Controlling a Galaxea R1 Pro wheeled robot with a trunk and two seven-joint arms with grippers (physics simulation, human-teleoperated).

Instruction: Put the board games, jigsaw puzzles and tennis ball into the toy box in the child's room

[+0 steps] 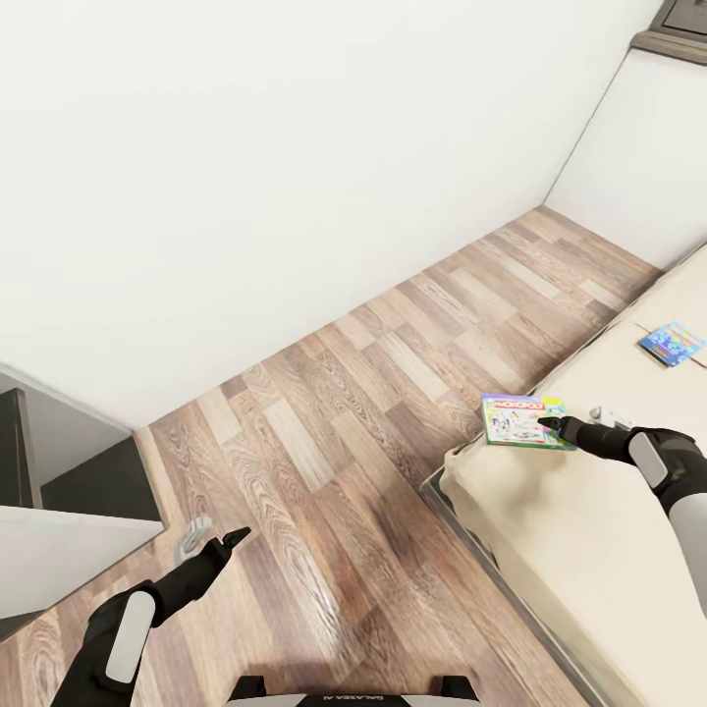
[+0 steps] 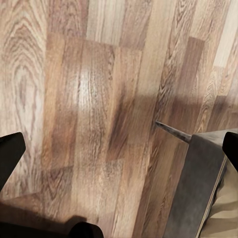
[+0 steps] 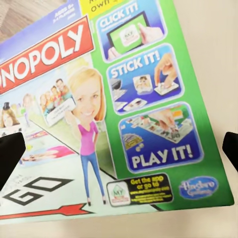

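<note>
A green and white Monopoly board game [image 1: 516, 420] lies flat near the corner of the beige bed [image 1: 589, 550]. In the right wrist view its cover [image 3: 114, 99] is seen close up. My right gripper [image 1: 570, 420] hovers open just over the box's edge, one finger on either side and nothing held. A second, blue board game [image 1: 673, 344] lies further along the bed. My left gripper [image 1: 218, 535] is open and empty, high over the wooden floor [image 2: 99, 99]. The table, toy box, puzzles and tennis ball are out of view.
A white wall [image 1: 295, 147] runs along the far side of the floor strip. Dark furniture [image 1: 20, 442] with a white surface [image 1: 69, 550] stands at the left. The bed's grey frame corner [image 2: 193, 188] lies close to my left gripper. A shelf [image 1: 678, 39] sits at the top right.
</note>
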